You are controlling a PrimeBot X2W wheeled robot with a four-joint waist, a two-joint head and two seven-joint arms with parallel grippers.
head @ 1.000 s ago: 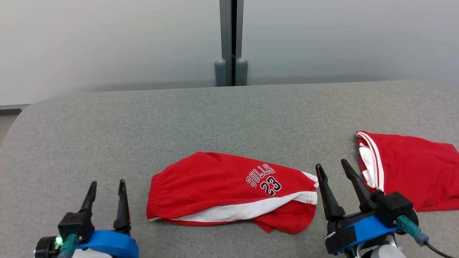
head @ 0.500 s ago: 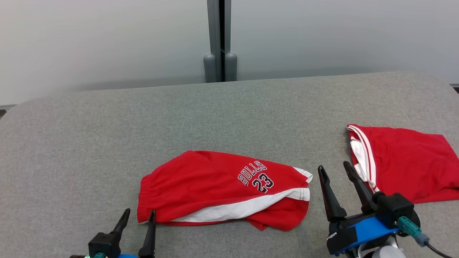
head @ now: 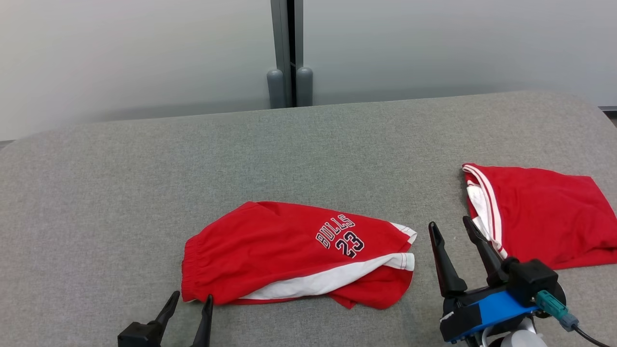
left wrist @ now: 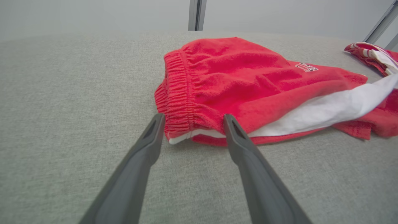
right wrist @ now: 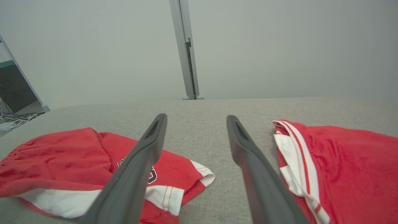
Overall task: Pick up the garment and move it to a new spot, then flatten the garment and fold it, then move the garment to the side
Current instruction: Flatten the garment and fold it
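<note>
Task item: the red shorts (head: pixel 289 255), white side stripe and "BULLS 23" print, lay loosely spread at the middle of the grey padded surface (head: pixel 144 168), waistband toward the robot's left.
Left side: the left gripper (head: pixel 191 298) had its jaws apart, tips flanking the near waistband corner; contact could not be determined.
Right side: the right gripper (head: pixel 449 222) had its jaws apart and empty, between the shorts' hem and the second red garment (head: pixel 540 217).
Second item: lay flat at far right, separate from the shorts.
</note>
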